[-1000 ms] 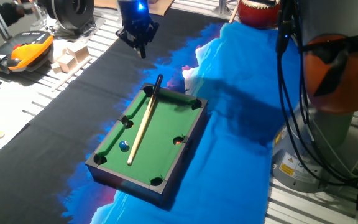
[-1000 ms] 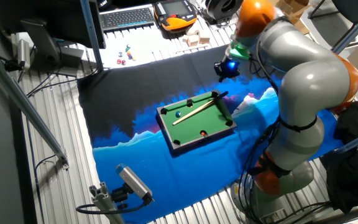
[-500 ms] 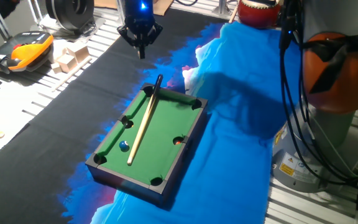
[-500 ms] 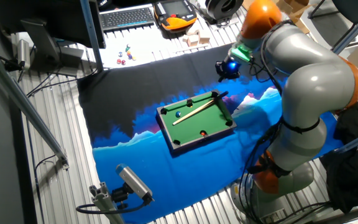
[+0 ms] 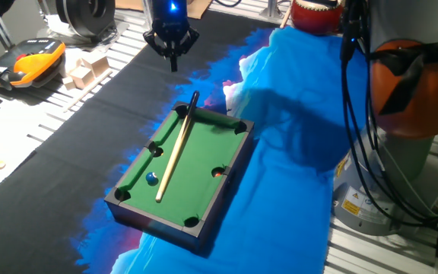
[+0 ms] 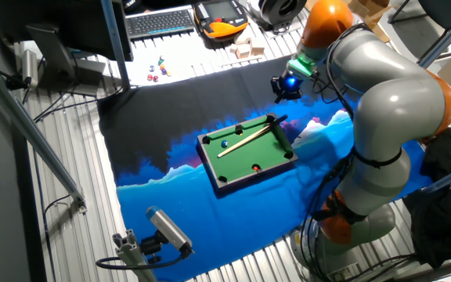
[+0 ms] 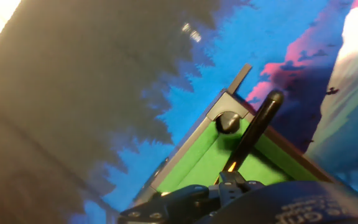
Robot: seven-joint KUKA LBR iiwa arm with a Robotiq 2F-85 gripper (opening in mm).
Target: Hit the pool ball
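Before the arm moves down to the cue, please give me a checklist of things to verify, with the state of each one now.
1. Blue pool ball lies on the green felt, out of any pocket: ok.
2. Cue stick lies on the miniature pool table, black butt over the far rim: ok.
3. Cue beside the ball, tip not behind it: not ok.
4. Gripper holds nothing: ok.
5. Gripper open wide enough: not ok, shut.
6. Gripper over the butt: not ok, hovering beyond the table.

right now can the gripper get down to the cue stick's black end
Probably yes. The gripper hangs in open air above and beyond the pool table, and the cue stick has its black butt propped over the far rim with nothing above it.
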